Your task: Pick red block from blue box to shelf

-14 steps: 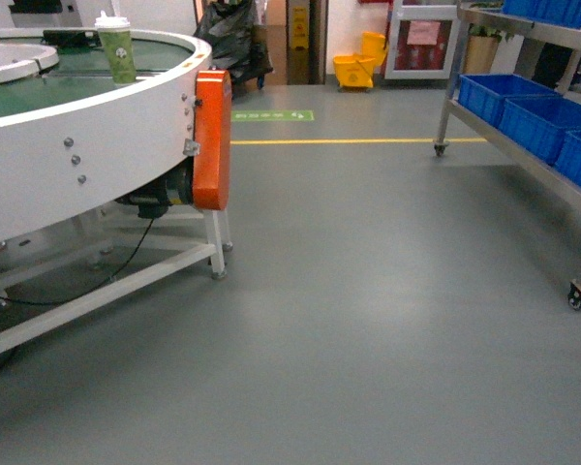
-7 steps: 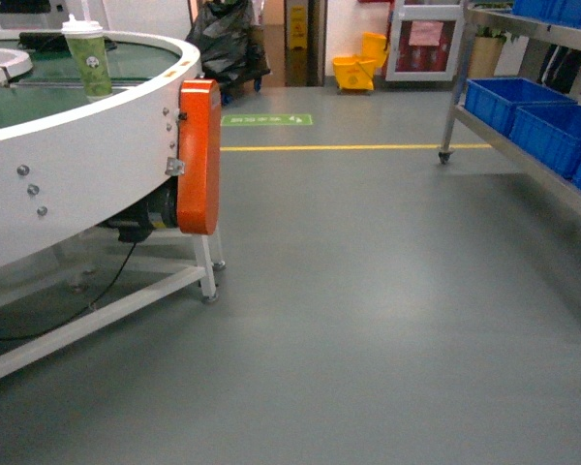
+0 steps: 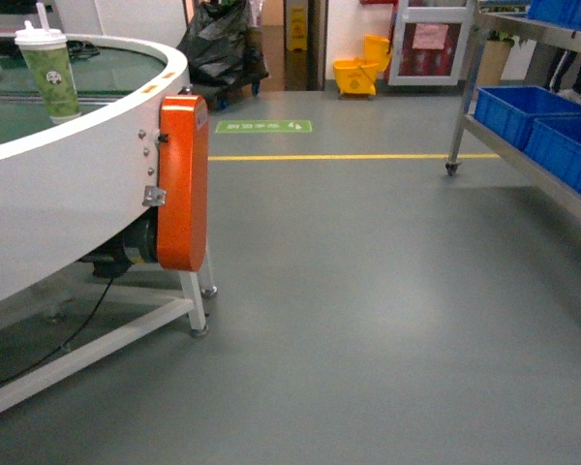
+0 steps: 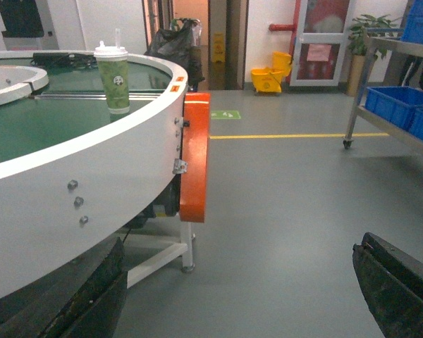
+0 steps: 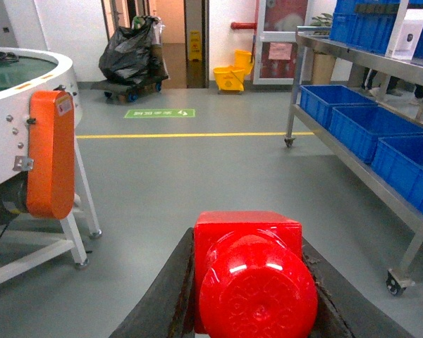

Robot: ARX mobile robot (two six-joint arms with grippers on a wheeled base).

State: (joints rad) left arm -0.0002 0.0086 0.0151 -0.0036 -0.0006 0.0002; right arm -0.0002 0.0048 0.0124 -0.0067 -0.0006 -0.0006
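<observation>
The red block (image 5: 248,267), a glossy cube with one round stud facing the camera, fills the bottom of the right wrist view. My right gripper (image 5: 248,285) is shut on it, one dark finger (image 5: 162,299) pressed on each side. My left gripper (image 4: 240,296) hangs open over bare floor with nothing between its fingers (image 4: 92,296). The shelf (image 5: 352,165), a stainless-steel rack on casters, stands along the right (image 3: 523,165). The blue box is out of view. Neither gripper shows in the head view.
A round white conveyor table (image 3: 68,194) with an orange guard (image 3: 182,184) and a paper cup (image 3: 50,73) stands at the left. Dark blue crates (image 3: 533,116) sit on the rack. A yellow floor line (image 3: 349,156), a mop bucket (image 3: 356,73) and a black bag (image 3: 218,48) lie ahead.
The head view has advanced over the floor. The conveyor and its orange guard have grown nearer and slid left, and the rack has drifted toward the right edge.
</observation>
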